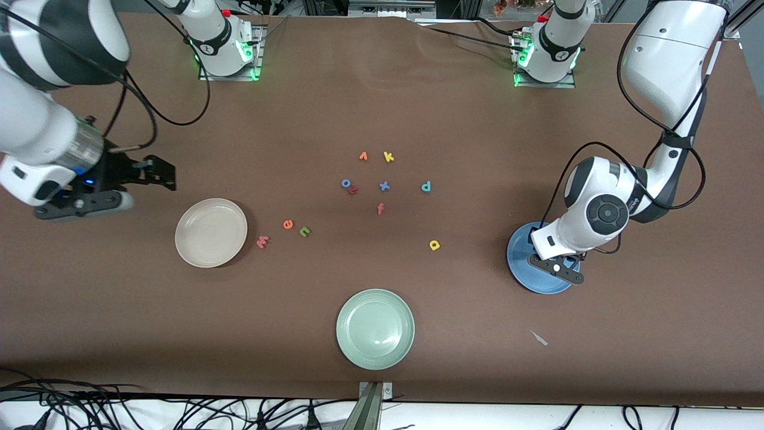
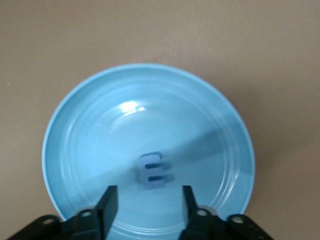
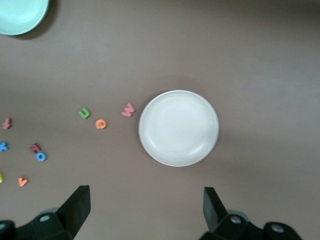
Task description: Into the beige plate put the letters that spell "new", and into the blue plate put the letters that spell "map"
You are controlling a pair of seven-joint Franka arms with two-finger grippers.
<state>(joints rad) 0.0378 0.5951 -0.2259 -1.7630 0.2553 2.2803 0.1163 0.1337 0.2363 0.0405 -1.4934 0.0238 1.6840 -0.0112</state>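
Blue plate (image 1: 375,337) (blue m (image 2: 151,171) plated)

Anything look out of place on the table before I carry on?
One small thing: a pale scrap lies on the brown table, nearer the front camera than the blue plate; it is neither letter nor plate. Otherwise nothing stands out: the blue m lies flat in the blue plate, the beige plate holds nothing.

No readable text or labels.
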